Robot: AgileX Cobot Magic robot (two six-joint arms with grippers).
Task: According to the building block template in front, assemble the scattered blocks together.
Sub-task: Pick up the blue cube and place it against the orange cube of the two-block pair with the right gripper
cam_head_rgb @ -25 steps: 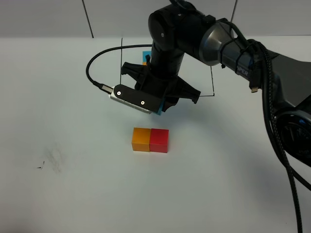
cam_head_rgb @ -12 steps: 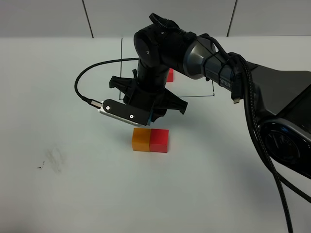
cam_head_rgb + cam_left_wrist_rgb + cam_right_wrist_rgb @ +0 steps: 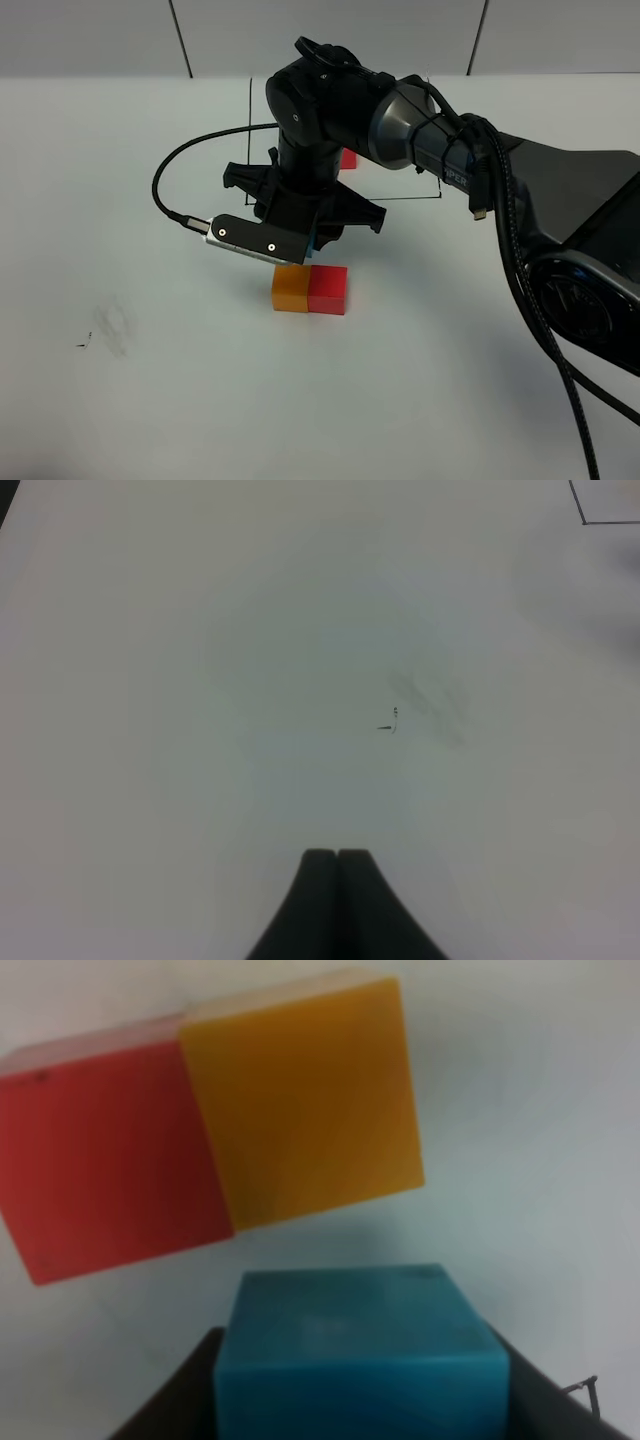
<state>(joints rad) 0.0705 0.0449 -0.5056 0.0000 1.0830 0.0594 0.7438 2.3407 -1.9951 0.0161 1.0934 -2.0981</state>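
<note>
The small matte sky-blue cube (image 3: 360, 1350) sits clamped between the right gripper's (image 3: 312, 243) fingers, held in the air just behind and above the other two scattered blocks. Those two, a matte orange cube (image 3: 289, 288) and a matte red cube (image 3: 327, 290), rest side by side and touching near the middle of the white surface (image 3: 150, 400), the orange on the left in the high view. The right arm (image 3: 420, 130) reaches in from the right edge and across the middle, its wrist bent so the fingers point steeply down. Behind it, toward the far edge, lies the thin black hand-drawn rectangle outline (image 3: 410, 197) of the template; only a red cube (image 3: 348, 158) of its cluster shows past the arm. The left gripper (image 3: 337, 900) hovers over bare surface with its dark fingers (image 3: 312, 905) pressed together, holding nothing, near a faint grey smudge (image 3: 430, 695).
</note>
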